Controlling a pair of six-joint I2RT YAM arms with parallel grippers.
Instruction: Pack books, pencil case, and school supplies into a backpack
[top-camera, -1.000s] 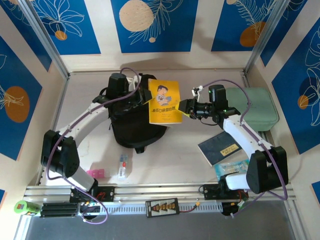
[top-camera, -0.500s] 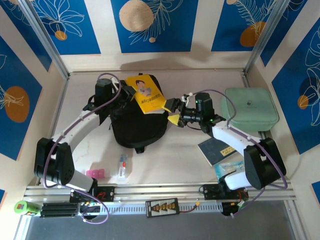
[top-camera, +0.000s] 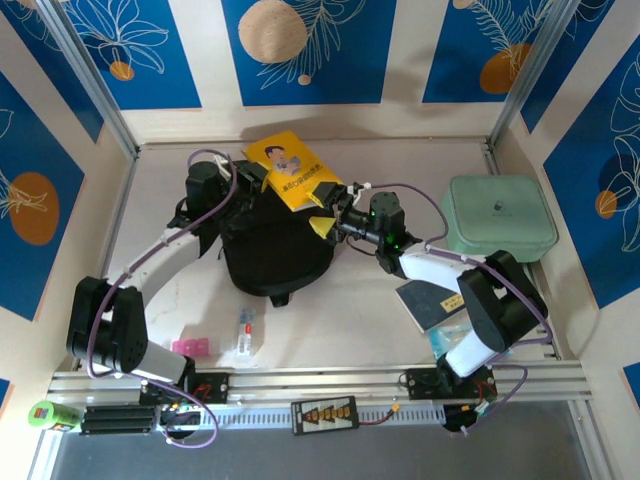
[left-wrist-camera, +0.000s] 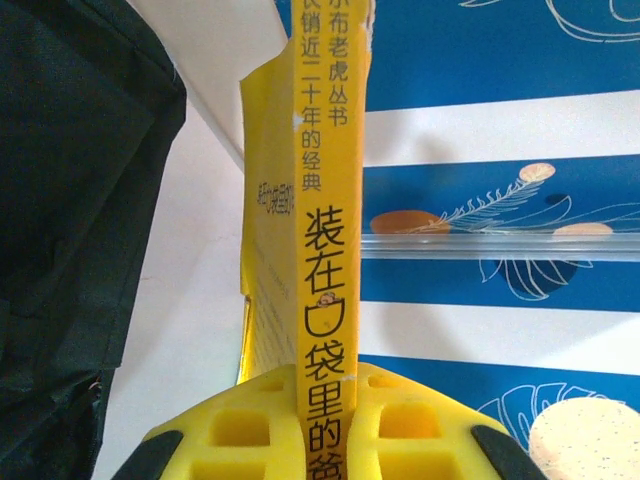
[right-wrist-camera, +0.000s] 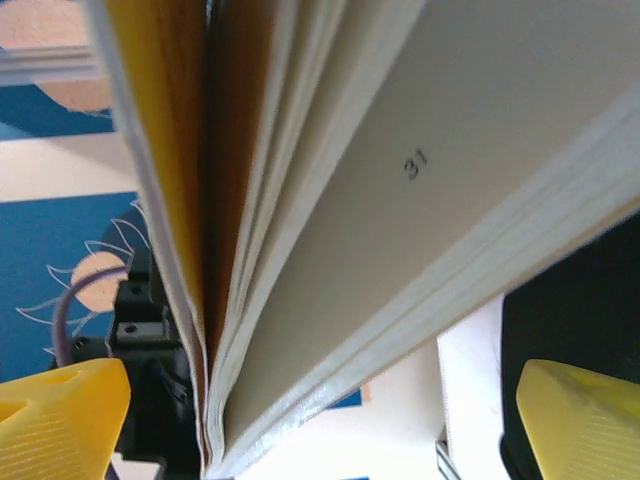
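Observation:
The yellow book (top-camera: 291, 168) with the cartoon figure hangs tilted over the far edge of the black backpack (top-camera: 275, 255). My left gripper (top-camera: 250, 180) is shut on it. In the left wrist view the yellow pads of that gripper (left-wrist-camera: 335, 390) pinch the spine (left-wrist-camera: 328, 200), with the backpack (left-wrist-camera: 70, 200) at the left. My right gripper (top-camera: 331, 213) stands open just right of the book. In its wrist view the book's fanned pages (right-wrist-camera: 400, 200) lie between the wide-apart fingertips (right-wrist-camera: 60, 410), with the gripper (right-wrist-camera: 320, 405) not gripping them. A dark blue book (top-camera: 432, 298) lies at the right.
A mint-green case (top-camera: 500, 215) sits at the far right. A clear plastic packet (top-camera: 462, 337) lies near the right arm's base. A pink eraser (top-camera: 190, 347) and a small tube (top-camera: 245, 333) lie near the front edge, left of centre.
The right gripper has let go of the yellow book and opened wide. The left gripper has carried the book left and back over the backpack, and the right arm has followed it leftward.

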